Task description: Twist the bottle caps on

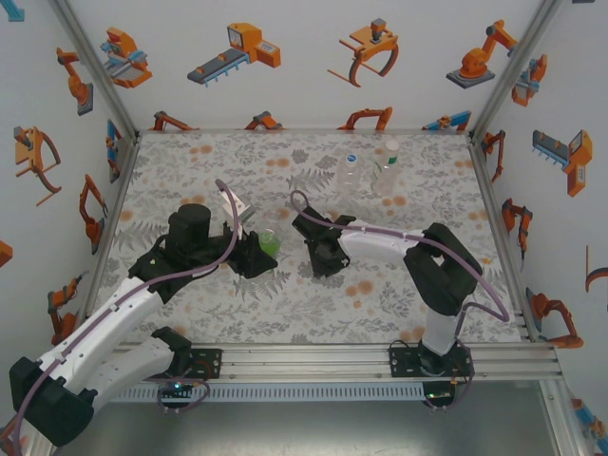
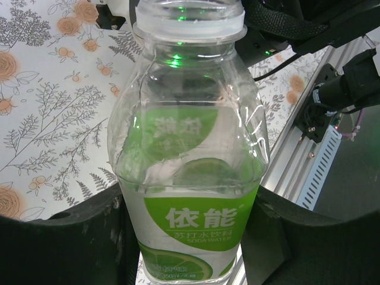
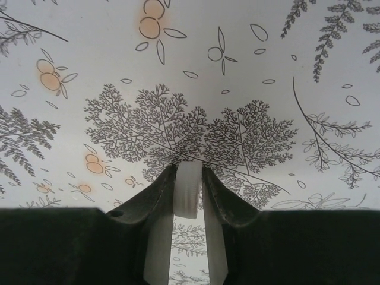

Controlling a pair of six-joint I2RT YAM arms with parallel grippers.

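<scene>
A squat bottle with a green label stands upright between the black fingers of my left gripper, which is shut on its lower body. Its neck is uncapped. From above, this green bottle sits at mid-table in my left gripper. Just to its right, my right gripper points down at the cloth. In the right wrist view a small white bottle cap is pinched edge-on between the tips of my right gripper. Two colourless bottles stand at the back right.
The floral tablecloth covers the table inside white walls with robot stickers. An aluminium rail runs along the near edge with both arm bases. Open cloth lies at the back left and front centre.
</scene>
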